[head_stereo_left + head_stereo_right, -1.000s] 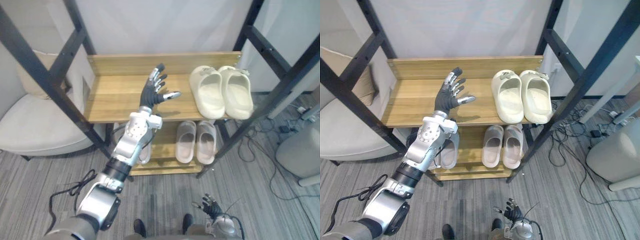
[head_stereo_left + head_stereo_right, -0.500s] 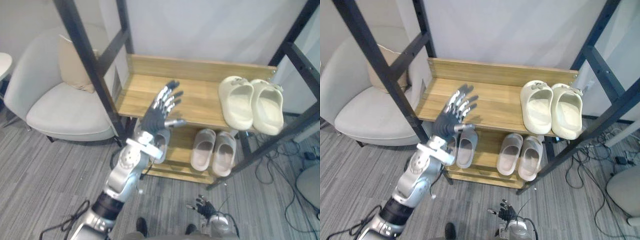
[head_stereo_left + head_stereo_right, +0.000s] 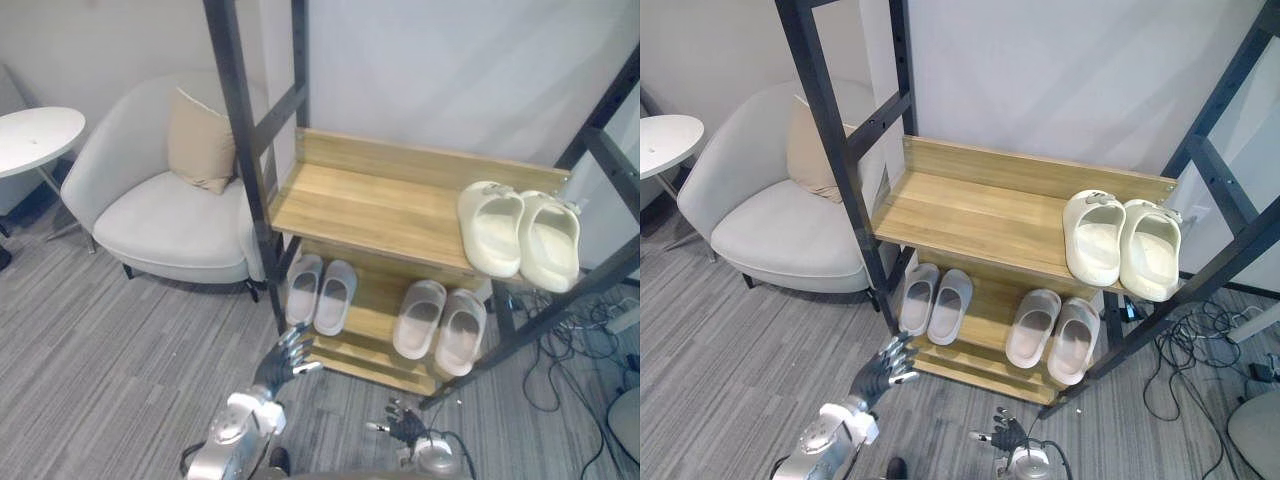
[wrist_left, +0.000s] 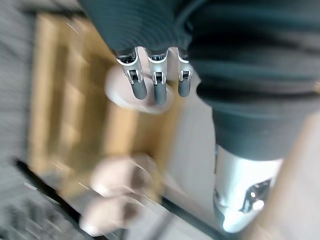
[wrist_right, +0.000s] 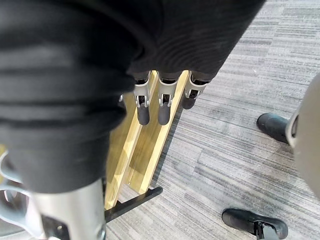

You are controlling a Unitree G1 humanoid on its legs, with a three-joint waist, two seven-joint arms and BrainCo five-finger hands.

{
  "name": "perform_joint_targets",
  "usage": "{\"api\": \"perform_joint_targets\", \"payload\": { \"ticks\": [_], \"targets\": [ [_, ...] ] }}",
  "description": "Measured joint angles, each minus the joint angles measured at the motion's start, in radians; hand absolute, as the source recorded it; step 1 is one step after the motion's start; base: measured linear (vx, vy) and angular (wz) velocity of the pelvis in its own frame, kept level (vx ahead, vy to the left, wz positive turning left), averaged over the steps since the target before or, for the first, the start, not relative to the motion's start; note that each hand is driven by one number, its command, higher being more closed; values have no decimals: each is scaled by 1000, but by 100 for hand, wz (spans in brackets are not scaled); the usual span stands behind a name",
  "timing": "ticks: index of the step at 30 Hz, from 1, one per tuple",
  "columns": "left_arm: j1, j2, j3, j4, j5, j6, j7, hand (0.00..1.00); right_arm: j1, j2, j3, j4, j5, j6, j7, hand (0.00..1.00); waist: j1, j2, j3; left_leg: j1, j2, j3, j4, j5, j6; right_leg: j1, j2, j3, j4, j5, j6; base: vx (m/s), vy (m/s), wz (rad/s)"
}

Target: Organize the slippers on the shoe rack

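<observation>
Left robot hand [image 3: 283, 362] low before black-framed wooden shoe rack [image 3: 370, 205], fingers spread, released; right robot hand [image 3: 405, 428] likewise released. Cream foam slippers [image 3: 492, 228] paired at top shelf's right end; pale grey slipper pairs [image 3: 420, 318] on the shelf below.

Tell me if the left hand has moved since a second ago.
Yes. The left hand was over the top shelf; now it is lower, over the floor before the bottom shelf.

Silver-fingered left hand [image 3: 283, 362], dark ribbed cover.
</observation>
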Motion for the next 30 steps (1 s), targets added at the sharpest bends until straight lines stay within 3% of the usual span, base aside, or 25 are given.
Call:
{"api": "perform_joint_targets", "payload": {
  "ticks": [5,9,11,12,14,15,17,18,19,20,21,22,24,25,27,28,30],
  "targets": [
    [-7,-19,82,169,149,-10,74,0,7,0,-3,-5,-1,-3,-2,0,1,-5,-4,2,1,12,0,-8,-3,-3,1,12,0,0,1,25,-6,-9],
    [-9,-50,147,323,236,-10,142,0,-4,5,-4,-2,-20,-3,-5,0,9,6,-7,7,2,53,6,-24,-3,-33,-6,55,38,-17,7,40,15,-28],
    [-7,-51,147,363,265,-9,153,0,-14,19,-6,0,-40,-3,-16,0,9,2,-5,9,-6,63,21,-50,8,-83,-49,72,169,-73,19,51,35,-14],
    [-11,-50,151,365,277,-10,160,0,-18,18,-6,0,-41,-2,-22,0,10,-10,5,16,-10,63,43,-71,12,-108,-77,80,263,-103,53,0,0,0],
    [-21,-61,176,369,282,-9,172,0,-18,10,-3,-22,-60,-2,-21,0,14,-3,27,18,-1,56,92,-110,18,-192,-113,140,503,-95,47,-2,35,8],
    [-31,-53,189,370,282,-9,175,0,0,8,0,-57,-61,-4,-12,0,13,-9,41,16,4,44,141,-141,21,-250,-121,222,644,-56,28,9,43,22],
    [-34,-37,200,370,282,-9,189,0,9,5,0,-83,-59,-25,2,0,9,-22,59,13,7,12,206,-183,29,-331,-98,368,798,-17,27,44,-8,46],
    [-38,-33,216,371,282,-8,194,0,16,0,-1,-85,-58,-30,2,0,-1,-31,58,-2,8,-23,232,-192,36,-342,-67,417,809,-94,25,67,-79,95],
    [-53,-35,222,371,282,-8,205,0,20,-15,-3,-77,-58,-31,2,0,-9,-32,59,-18,9,-74,240,-195,34,-345,-18,480,746,-163,20,90,-126,144],
    [-71,-40,221,373,280,-9,212,0,21,-28,-10,-58,-52,-32,2,0,-19,-28,60,-46,0,-137,242,-192,25,-314,27,533,584,-181,32,68,-129,137],
    [-76,-40,220,374,280,-9,212,0,22,-29,-13,-56,-43,-32,1,0,-21,-29,59,-56,-5,-154,244,-192,20,-300,35,544,529,-180,33,80,-167,154],
    [-84,-37,217,374,280,-10,212,0,28,-28,-36,-52,-36,-32,-2,0,-23,-53,59,-77,-45,-204,258,-196,7,-271,21,553,391,-143,12,112,-223,141],
    [-100,-60,221,394,280,-8,215,0,20,-45,-57,-36,-20,-31,-2,0,-14,-32,67,-89,-56,-253,296,-204,-10,-229,7,492,339,-153,10,134,-185,110],
    [-77,-85,217,396,280,-9,215,0,5,-70,-56,-16,-16,-31,-1,0,-1,15,70,-101,-31,-287,291,-208,-24,-201,28,444,288,-148,-1,82,-66,42],
    [-71,-94,213,397,279,-9,214,0,3,-71,-56,-18,-16,-33,-1,0,1,42,63,-117,-17,-324,283,-201,-36,-183,41,400,250,-136,-12,161,-127,73],
    [-78,-95,213,397,278,-9,214,0,5,-68,-57,-18,-16,-33,-2,0,-3,51,58,-130,-7,-367,273,-190,-53,-157,58,345,210,-124,-23,176,-137,96],
    [-86,-91,213,397,277,-10,214,0,2,-56,-51,-19,-16,-36,-2,0,0,44,62,-144,6,-401,265,-180,-69,-133,76,297,176,-118,-30,149,-167,91]
  ]
}}
